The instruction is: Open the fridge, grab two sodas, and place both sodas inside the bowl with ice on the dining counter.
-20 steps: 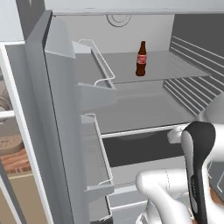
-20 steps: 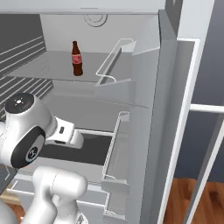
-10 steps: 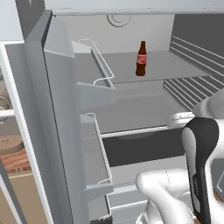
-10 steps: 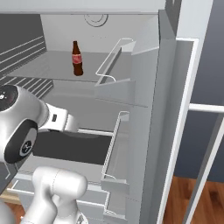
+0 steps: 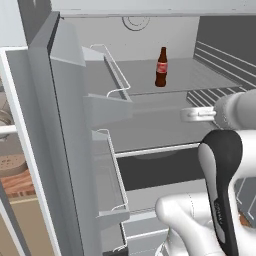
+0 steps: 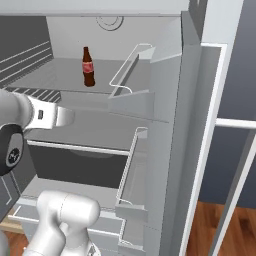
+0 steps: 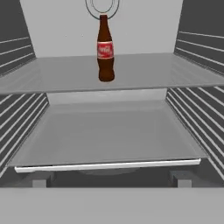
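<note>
Fridge point(image 6: 165, 100) open; soda point(image 6: 88, 67) upright on upper shelf, arm below.

Bottle: small dark-brown glass cola bottle point(image 7: 105, 50) bore a red label with white lettering.
Fridge: tall light-grey open refrigerator point(image 5: 65, 130) had pale grey shelves, dark grey ribbed side walls.
Floor: reddish-brown wood-grain floor point(image 6: 235, 227).

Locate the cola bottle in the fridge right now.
The dark-brown, red-labelled cola bottle stands upright on the upper grey fridge shelf, near its front edge, just below the round fitting; centred in the hand view.
</note>
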